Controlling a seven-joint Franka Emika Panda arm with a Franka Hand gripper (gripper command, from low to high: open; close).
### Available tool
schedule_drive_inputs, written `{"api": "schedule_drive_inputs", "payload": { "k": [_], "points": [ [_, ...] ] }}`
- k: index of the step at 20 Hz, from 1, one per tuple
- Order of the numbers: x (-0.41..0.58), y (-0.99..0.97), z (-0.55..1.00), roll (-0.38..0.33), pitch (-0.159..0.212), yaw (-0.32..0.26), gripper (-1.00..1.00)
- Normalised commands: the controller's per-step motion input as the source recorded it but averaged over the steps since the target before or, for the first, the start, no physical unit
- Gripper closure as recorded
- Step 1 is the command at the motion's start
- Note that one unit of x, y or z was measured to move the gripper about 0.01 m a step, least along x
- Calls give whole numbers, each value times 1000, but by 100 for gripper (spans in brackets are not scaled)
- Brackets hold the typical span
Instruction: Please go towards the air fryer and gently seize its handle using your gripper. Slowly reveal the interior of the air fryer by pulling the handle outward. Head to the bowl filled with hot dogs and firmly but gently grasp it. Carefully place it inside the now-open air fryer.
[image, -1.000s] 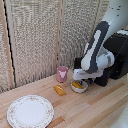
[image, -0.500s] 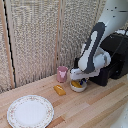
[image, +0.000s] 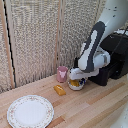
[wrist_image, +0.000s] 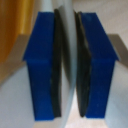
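Observation:
The small white bowl (image: 76, 85) with yellow-orange hot dogs (image: 75, 83) stands on the wooden table, just in front of the black air fryer (image: 114, 59). My gripper (image: 76, 76) reaches down onto the bowl from above. In the wrist view the gripper (wrist_image: 69, 65) has its blue pads (wrist_image: 42, 65) pressed from both sides on the bowl's thin pale rim (wrist_image: 65, 27), with a yellow blur of food (wrist_image: 9, 30) beside them. The arm covers the air fryer's front, so the handle is hidden.
A pink cup (image: 62, 74) stands close to the bowl on the exterior view's left. An orange bun-like piece (image: 60, 90) lies in front of the cup. A large patterned white plate (image: 30, 111) sits near the table's front. A woven screen (image: 40, 35) backs the table.
The arm has barely shifted over the last second. The gripper stays down at the bowl, and the bowl has slid a little to the left on the table.

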Motion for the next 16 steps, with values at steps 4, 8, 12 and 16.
{"api": "schedule_drive_inputs", "payload": {
  "k": [4,8,12,16],
  "points": [
    [75,0,966,56,73,4,100],
    [230,0,961,36,53,0,100],
    [373,0,908,35,23,0,100],
    [527,-20,866,17,1,-44,100]
  ]
}}
